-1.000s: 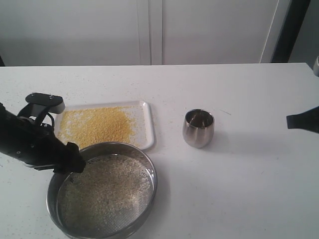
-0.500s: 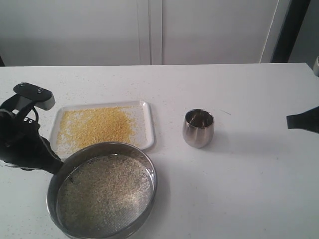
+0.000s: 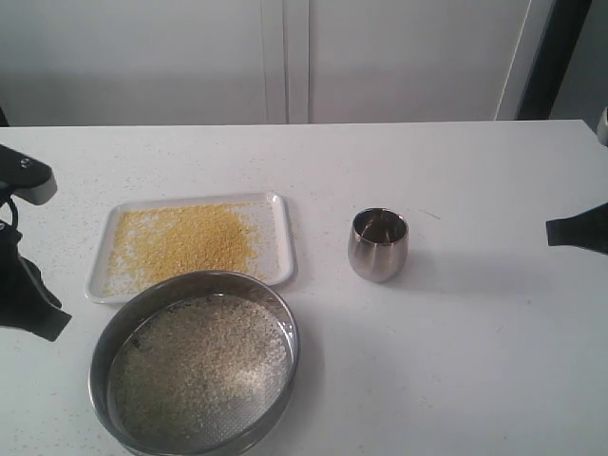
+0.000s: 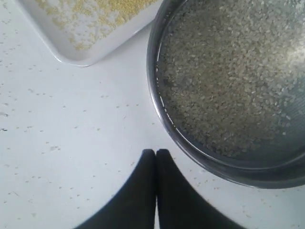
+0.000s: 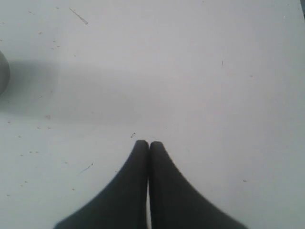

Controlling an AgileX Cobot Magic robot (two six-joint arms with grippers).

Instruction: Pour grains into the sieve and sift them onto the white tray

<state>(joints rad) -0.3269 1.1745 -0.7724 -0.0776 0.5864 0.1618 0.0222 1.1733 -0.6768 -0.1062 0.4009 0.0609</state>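
Standing near left on the white surface (image 3: 456, 361), the wide round stainless-steel sieve (image 3: 195, 432) holds whitish rice-like grains (image 3: 199, 366), its far rim at or touching the near edge of the flat rectangular white tray (image 3: 283, 256), which carries the golden-yellow granules (image 3: 185, 239). The left tool (image 4: 156, 156), clenched on nothing just left of the sieve, could on a careless rightward sweep knock the ring and spill rice over the sifted granules. The right tool (image 5: 148, 145), likewise clenched and empty, hangs at the right, well apart from the small rounded steel cup (image 3: 378, 245). Open room lies near right; the surface's near edge is out of view.
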